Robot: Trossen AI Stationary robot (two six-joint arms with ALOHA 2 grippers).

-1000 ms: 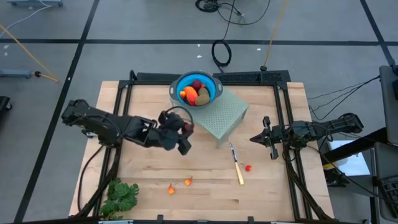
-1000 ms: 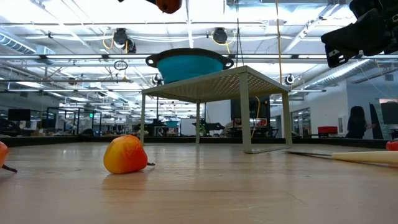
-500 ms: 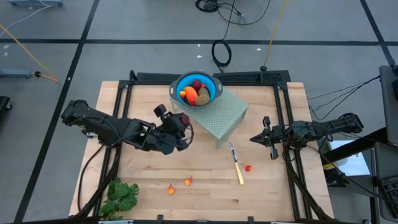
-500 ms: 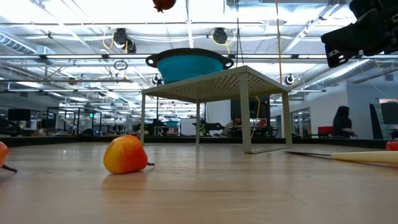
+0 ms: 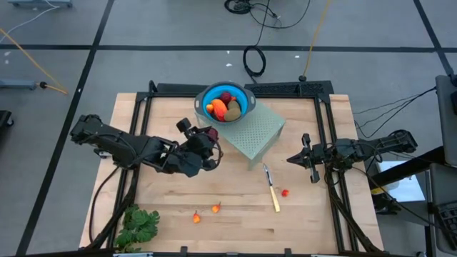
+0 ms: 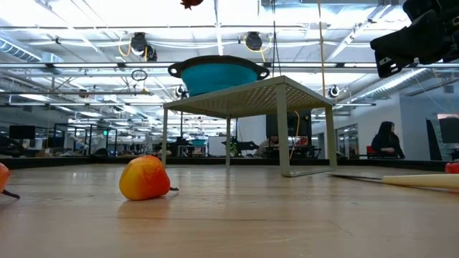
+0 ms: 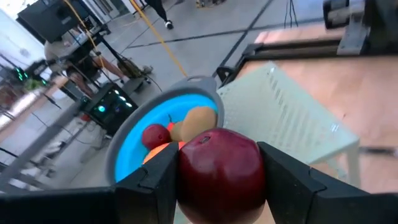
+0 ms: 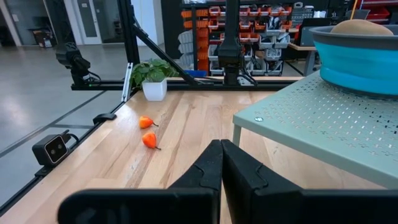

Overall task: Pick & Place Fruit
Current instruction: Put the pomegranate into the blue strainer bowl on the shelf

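The left gripper (image 7: 217, 186) pinches a dark red ball (image 7: 219, 167) aloft, just in front of the blue bowl (image 5: 241, 97) on the pale green stand (image 5: 260, 132). A shallow squeeze could let it roll free short of the rim. The right gripper (image 8: 220, 163) waits far right, fingers pressed together.

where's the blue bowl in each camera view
High view: the blue bowl sits at top centre, on the pale green perforated stand.
Low view: left of centre, on top of the stand.
Left wrist view: left of centre, behind the dark red ball held in the left gripper.
Right wrist view: at the right edge.
Shared landmark: the stand, seen in all four views.
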